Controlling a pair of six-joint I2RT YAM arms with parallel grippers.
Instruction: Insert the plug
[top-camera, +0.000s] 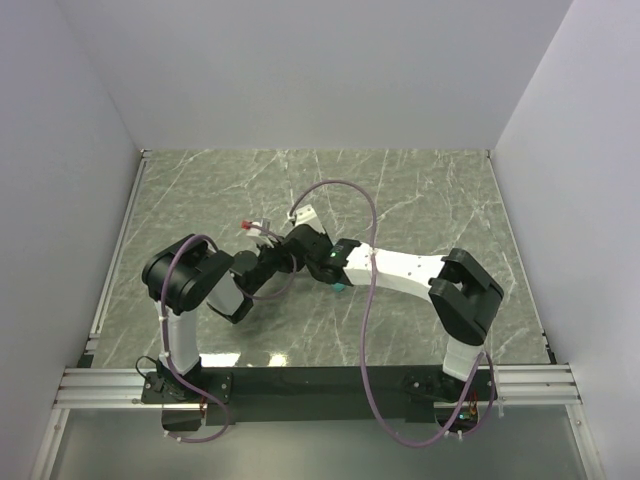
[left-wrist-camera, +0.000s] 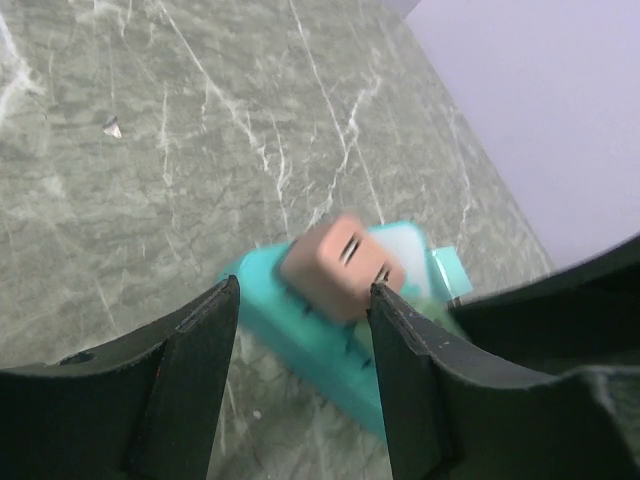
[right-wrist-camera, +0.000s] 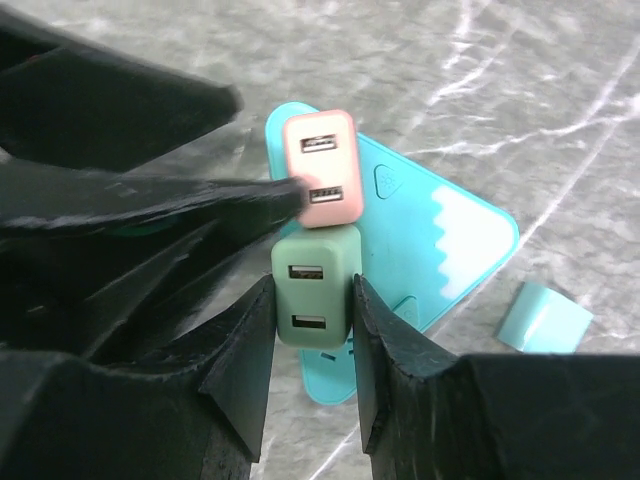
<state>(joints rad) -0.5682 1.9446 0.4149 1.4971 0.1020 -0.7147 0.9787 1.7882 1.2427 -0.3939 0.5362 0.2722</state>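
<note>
Top: left arm (top-camera: 185, 280) and right arm (top-camera: 400, 268) converge mid-table; plugs hidden beneath.
Left wrist: left gripper (left-wrist-camera: 303, 292), jaws apart, just short of pink plug (left-wrist-camera: 338, 265) on teal power strip (left-wrist-camera: 310, 365).
Right wrist: right gripper (right-wrist-camera: 314, 288) clamped on green plug (right-wrist-camera: 318, 262), beside pink, over strip; prongs, socket unseen.

No text, brand, number or sign legible in any view. White tag (top-camera: 304, 213) on the cable (top-camera: 340, 183): too small to tell whether anything is printed on it. Small raised mark (right-wrist-camera: 385, 180) on the teal strip (right-wrist-camera: 460, 240): outline only, cannot be read
</note>
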